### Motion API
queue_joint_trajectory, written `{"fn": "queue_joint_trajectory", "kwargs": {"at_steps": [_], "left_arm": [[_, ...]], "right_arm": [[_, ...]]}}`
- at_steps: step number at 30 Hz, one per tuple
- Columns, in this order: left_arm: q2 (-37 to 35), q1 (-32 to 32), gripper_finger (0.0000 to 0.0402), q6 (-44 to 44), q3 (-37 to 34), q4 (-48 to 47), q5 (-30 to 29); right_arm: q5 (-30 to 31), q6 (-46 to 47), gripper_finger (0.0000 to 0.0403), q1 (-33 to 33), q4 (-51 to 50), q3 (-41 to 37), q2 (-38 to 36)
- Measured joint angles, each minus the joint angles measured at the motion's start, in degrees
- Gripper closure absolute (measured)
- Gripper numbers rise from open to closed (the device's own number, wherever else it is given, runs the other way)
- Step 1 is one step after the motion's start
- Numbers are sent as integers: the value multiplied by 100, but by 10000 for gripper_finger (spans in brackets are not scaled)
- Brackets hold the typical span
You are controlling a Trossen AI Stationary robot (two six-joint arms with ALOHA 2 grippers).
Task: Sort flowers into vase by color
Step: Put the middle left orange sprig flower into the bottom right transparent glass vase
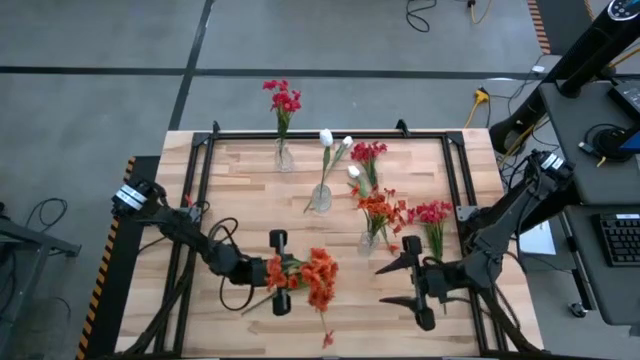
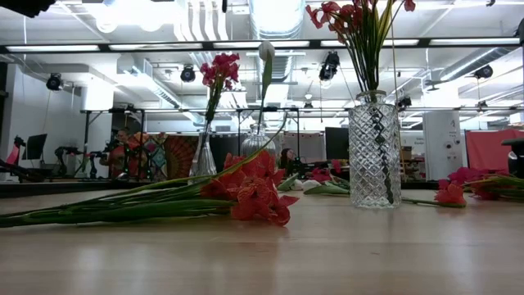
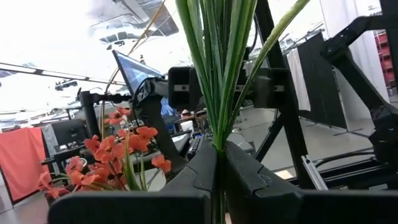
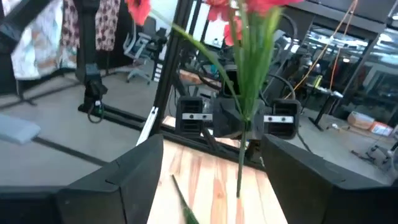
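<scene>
Pale wooden butcher-block table is carrying three clear glass vases: a slim one with crimson stems at the far edge, a second with white buds, and a faceted cut-glass one with orange-red clusters.

You are clamping the left gripper tight on a bunch of orange-red flowers, thin green stalks pinched between its fingers, heads held well above the wood.

Your right gripper is standing open near the front edge, holding nothing; loose crimson flowers are lying just beyond it.

Risks, as judged: the smooth, springy plastic stalks may be splaying and catching the narrow vase mouth; the tall, light glass may be tipping if nudged sideways.
</scene>
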Motion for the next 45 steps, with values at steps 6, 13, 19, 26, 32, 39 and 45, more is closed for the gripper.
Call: {"fn": "queue_joint_trajectory", "kwargs": {"at_steps": [6, 13, 19, 26, 32, 39, 45], "left_arm": [[140, 55, 401, 7, 189, 6, 7], [157, 169, 401, -8, 207, 12, 5], [152, 189, 401, -49, 207, 43, 167], [148, 261, 401, -51, 207, 63, 178], [148, 412, 401, -51, 207, 63, 178], [148, 508, 401, -69, 207, 63, 178], [148, 655, 401, -41, 508, -183, 149]], "right_arm": [[848, -241, 110, -65, -88, 749, 629], [999, -214, 106, -296, -155, 1524, 1259], [1022, -177, 116, -627, -197, 1795, 1536], [338, 266, 113, -1038, -255, 1801, 1649], [229, 346, 112, -1276, -255, 1801, 1651], [204, 340, 120, -1393, -255, 1801, 1651], [-16, 393, 127, -1566, -315, 1801, 1649]]}}
